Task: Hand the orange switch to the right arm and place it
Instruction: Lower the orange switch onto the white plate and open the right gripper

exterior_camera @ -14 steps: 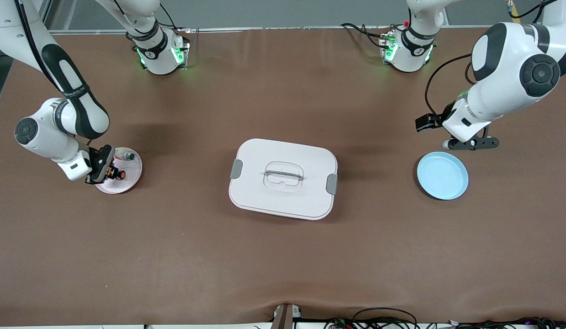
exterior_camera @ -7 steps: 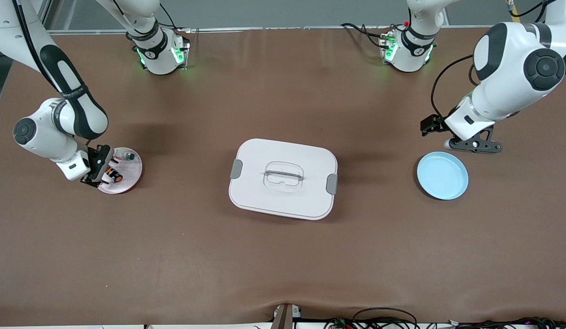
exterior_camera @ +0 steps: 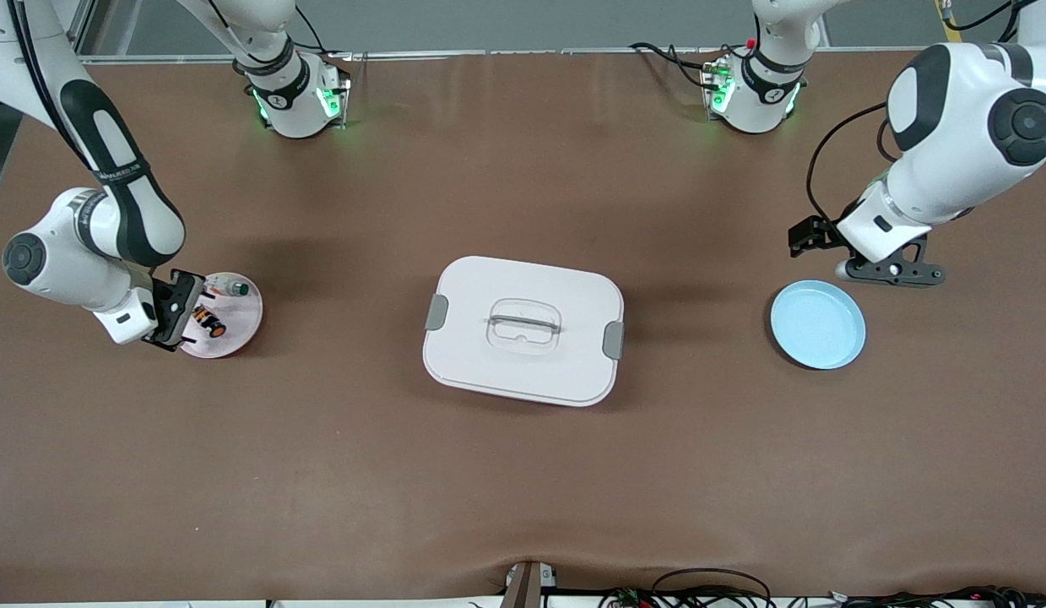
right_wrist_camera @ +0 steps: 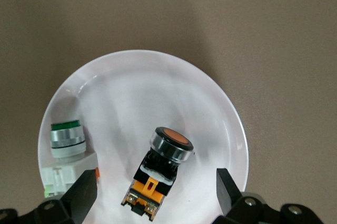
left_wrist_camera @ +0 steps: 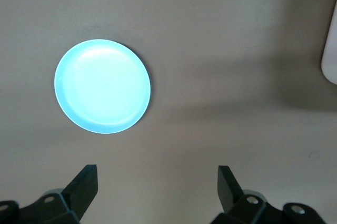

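The orange switch (exterior_camera: 208,322) lies on its side on a small pale pink plate (exterior_camera: 240,329) toward the right arm's end of the table. The right wrist view shows its round orange cap, black body (right_wrist_camera: 160,168) and tan end resting on the plate (right_wrist_camera: 142,97). My right gripper (exterior_camera: 178,317) hangs open over the plate's rim. Its fingers stand wide on either side of the switch and touch nothing (right_wrist_camera: 156,177). My left gripper (exterior_camera: 890,272) is open and empty (left_wrist_camera: 157,174), high over bare table beside the blue plate (exterior_camera: 818,325).
A silver-white switch with a green cap (exterior_camera: 231,289) shares the pink plate (right_wrist_camera: 66,139). A white lidded box (exterior_camera: 523,329) with grey clips sits mid-table. The blue plate (left_wrist_camera: 102,86) holds nothing.
My right gripper opened, let go of the orange switch on the pink plate and rose a little. The left arm drifted slightly toward its own end.
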`<move>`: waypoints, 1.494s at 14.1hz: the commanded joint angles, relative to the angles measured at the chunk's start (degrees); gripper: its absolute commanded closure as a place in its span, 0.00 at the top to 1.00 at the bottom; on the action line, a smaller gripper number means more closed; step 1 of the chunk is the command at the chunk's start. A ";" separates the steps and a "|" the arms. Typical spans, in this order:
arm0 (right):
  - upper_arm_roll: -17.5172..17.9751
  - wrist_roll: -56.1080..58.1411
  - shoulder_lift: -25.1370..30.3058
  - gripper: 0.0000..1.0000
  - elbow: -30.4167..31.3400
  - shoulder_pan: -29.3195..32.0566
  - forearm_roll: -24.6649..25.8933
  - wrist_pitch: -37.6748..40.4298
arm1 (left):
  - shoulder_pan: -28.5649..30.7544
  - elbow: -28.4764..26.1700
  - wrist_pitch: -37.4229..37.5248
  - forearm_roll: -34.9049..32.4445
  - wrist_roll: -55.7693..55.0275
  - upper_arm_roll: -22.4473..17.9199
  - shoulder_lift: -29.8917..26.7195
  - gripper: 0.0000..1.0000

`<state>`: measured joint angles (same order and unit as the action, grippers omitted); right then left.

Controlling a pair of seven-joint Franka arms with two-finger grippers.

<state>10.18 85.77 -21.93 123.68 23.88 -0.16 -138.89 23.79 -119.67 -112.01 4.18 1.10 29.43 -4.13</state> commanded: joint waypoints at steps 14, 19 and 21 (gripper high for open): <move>0.28 -31.96 6.73 1.00 -19.86 -3.84 1.21 34.54 | 2.31 11.39 9.17 -0.66 -0.66 -0.08 -1.85 1.00; 0.28 -44.17 6.64 1.00 -29.09 -6.47 1.39 45.36 | 2.31 15.51 12.69 -0.66 -2.77 -0.08 -1.85 1.00; 0.19 -51.19 6.64 1.00 -31.65 -7.26 1.65 48.27 | 2.31 17.62 14.62 -0.66 -2.77 -0.16 -1.85 1.00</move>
<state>10.53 40.75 -14.89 95.12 17.63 0.03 -93.61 25.64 -104.48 -100.32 4.18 -1.16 29.08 -5.29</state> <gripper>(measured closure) 0.000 0.000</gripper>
